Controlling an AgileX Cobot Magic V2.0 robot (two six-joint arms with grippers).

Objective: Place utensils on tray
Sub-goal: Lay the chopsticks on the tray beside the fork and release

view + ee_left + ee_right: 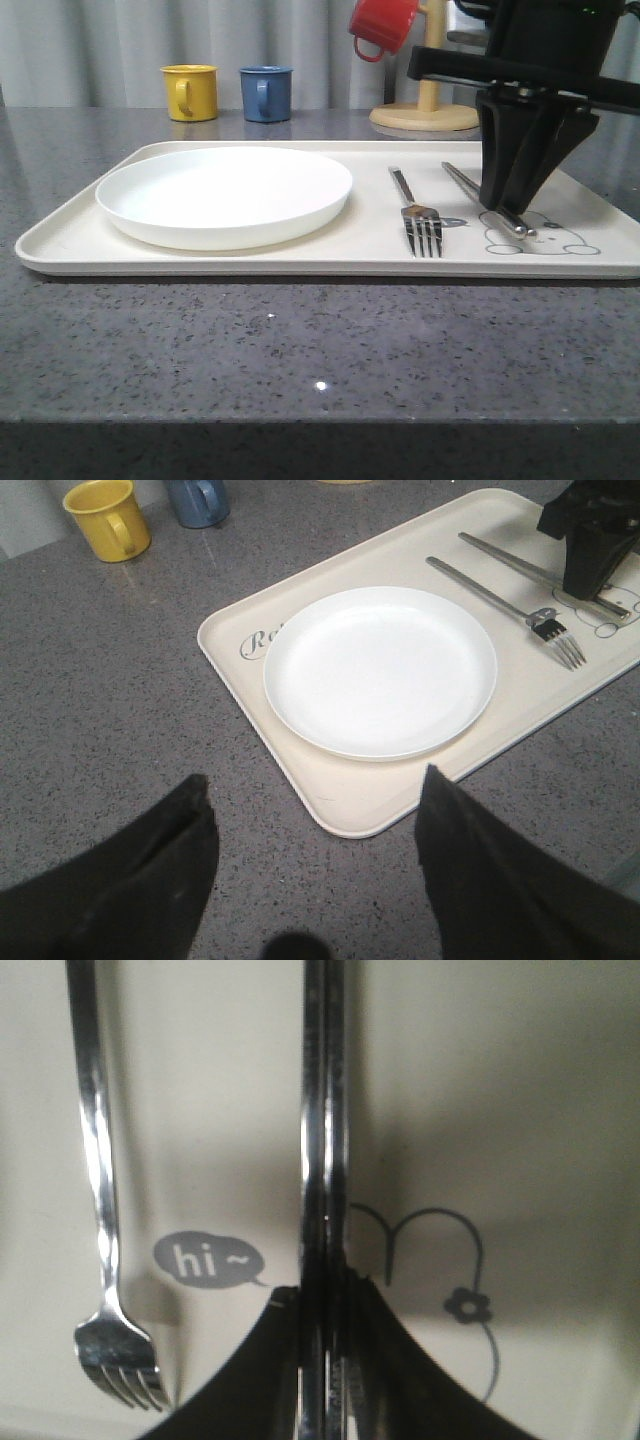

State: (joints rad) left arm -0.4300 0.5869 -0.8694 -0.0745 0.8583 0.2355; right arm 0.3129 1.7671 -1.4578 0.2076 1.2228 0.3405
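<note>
The cream tray (80, 235) lies across the table and holds a round white plate (224, 195) on its left half. A silver fork (420, 215) rests right of the plate, tines toward the front. My right gripper (507, 208) stands over the tray's bunny drawing, shut on the metal chopsticks (470, 188), whose near ends lie by the tray floor. In the right wrist view the chopsticks (323, 1140) run straight out from between the shut fingers, with the fork (100, 1210) beside them. My left gripper (315, 790) hovers open off the tray's (360, 800) corner, empty.
A yellow mug (190, 92) and a blue mug (266, 93) stand behind the tray. A red mug (382, 25) hangs on a wooden mug stand (425, 112) at the back right. Grey speckled counter stretches in front of the tray.
</note>
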